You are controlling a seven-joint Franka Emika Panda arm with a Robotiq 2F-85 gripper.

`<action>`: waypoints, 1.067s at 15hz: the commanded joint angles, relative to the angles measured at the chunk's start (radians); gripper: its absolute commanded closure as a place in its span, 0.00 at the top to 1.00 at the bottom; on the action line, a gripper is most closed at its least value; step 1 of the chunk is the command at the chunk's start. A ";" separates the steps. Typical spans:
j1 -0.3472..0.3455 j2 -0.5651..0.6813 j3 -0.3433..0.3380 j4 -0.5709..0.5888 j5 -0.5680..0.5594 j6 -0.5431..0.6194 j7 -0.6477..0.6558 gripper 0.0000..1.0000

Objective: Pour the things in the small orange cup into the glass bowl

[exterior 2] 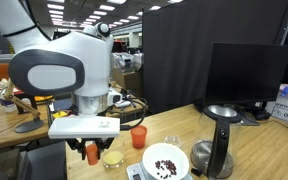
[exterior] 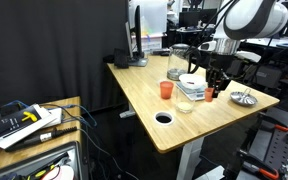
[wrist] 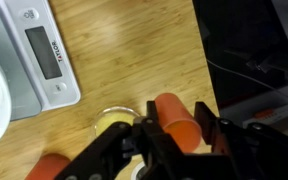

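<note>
Glass bowl [wrist: 112, 120] sits just left of the small orange cup [wrist: 174, 112] the gripper [wrist: 182, 138] has pinched tight — I'd lower the cup to the table, then let go.

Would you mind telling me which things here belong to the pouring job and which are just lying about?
In the job: small orange cup, held in the gripper; glass bowl.
Lying about: larger orange cup, white bowl, scale, metal dish.
</note>
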 commanded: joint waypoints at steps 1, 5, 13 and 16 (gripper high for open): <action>0.041 -0.007 -0.039 0.004 0.192 0.012 -0.155 0.17; 0.049 0.034 -0.031 0.006 0.237 0.037 -0.203 0.17; 0.020 0.185 0.009 0.005 -0.084 0.105 0.004 0.17; 0.012 0.203 0.026 0.009 -0.105 0.104 0.019 0.17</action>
